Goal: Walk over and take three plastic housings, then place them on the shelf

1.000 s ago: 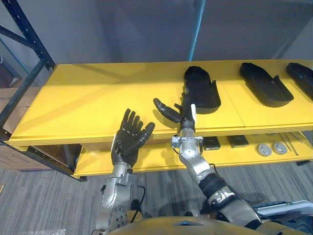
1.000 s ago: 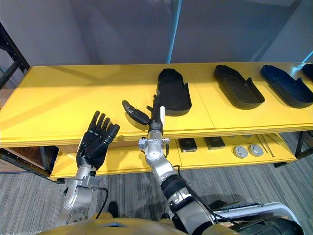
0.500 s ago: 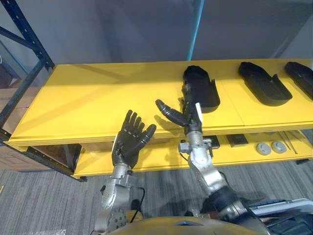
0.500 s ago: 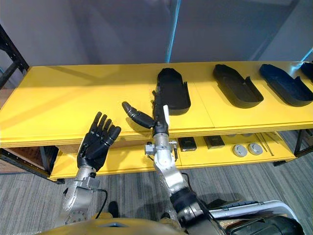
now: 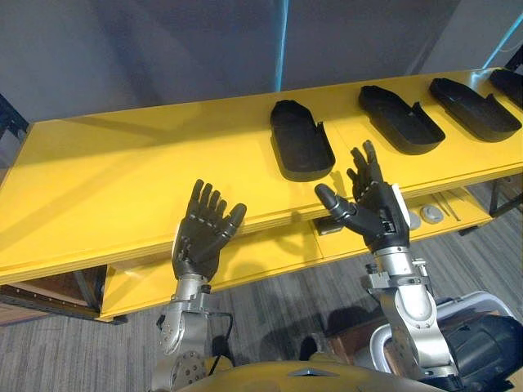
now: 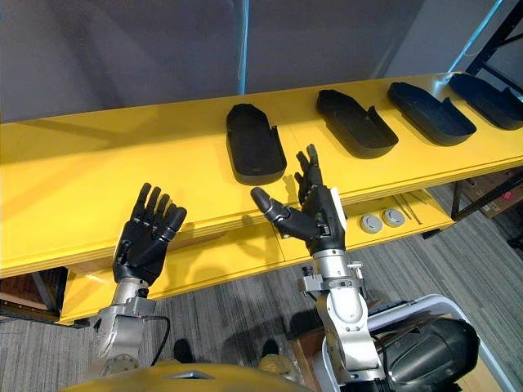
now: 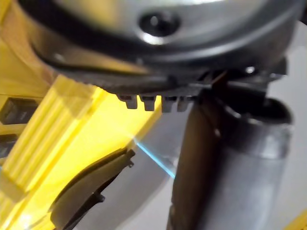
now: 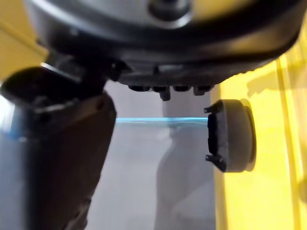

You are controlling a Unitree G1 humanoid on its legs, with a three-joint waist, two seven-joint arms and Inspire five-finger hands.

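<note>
While left hand point(image 5: 200, 233) and right hand point(image 5: 376, 214) hover spread and empty, the leftmost housing point(image 5: 301, 140) lies on the shelf point(image 5: 122, 180), ahead-left of the right hand, long axis running away. Right hand nearer.

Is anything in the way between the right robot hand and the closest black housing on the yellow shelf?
Nothing visible. The open right robot hand hovers at the front edge of the shelf, with bare yellow board between it and the nearest housing.
</note>
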